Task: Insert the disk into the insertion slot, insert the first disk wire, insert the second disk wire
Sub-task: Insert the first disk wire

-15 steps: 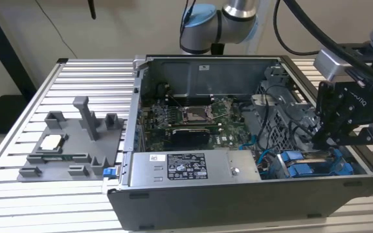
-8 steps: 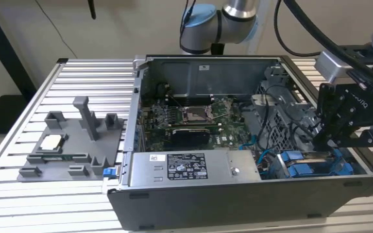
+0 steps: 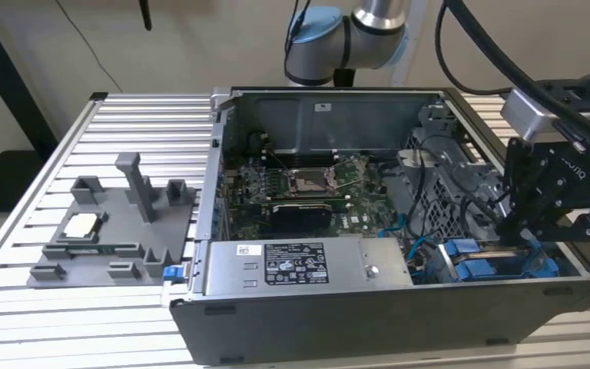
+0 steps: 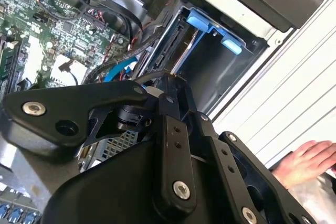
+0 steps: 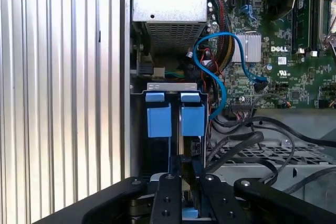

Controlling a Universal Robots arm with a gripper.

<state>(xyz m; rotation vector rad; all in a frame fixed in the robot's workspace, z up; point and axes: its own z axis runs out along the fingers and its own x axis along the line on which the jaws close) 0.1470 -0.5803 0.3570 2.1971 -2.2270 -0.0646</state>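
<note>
The gripper (image 3: 515, 234) (image 5: 187, 161) reaches down into the computer case (image 3: 356, 323) at the exterior view's near right corner, jaws closed on the disk (image 5: 181, 140) (image 4: 182, 52). The disk stands on edge inside the insertion slot (image 3: 500, 267) (image 4: 220, 77), beside 2 blue tabs (image 5: 158, 120).

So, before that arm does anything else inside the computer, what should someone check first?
1. Computer case open on top: ok.
2. Claw lined up with the insertion slot: ok, in the first wrist view it sits right over the blue rails.
3. Disk seated in the slot: cannot tell, the claw covers that spot.
4. Blue cable clear of the slot: cannot tell, it loops close beside one rail.
5. People clear: not ok, in the second wrist view a hand is by the slatted table.
</note>
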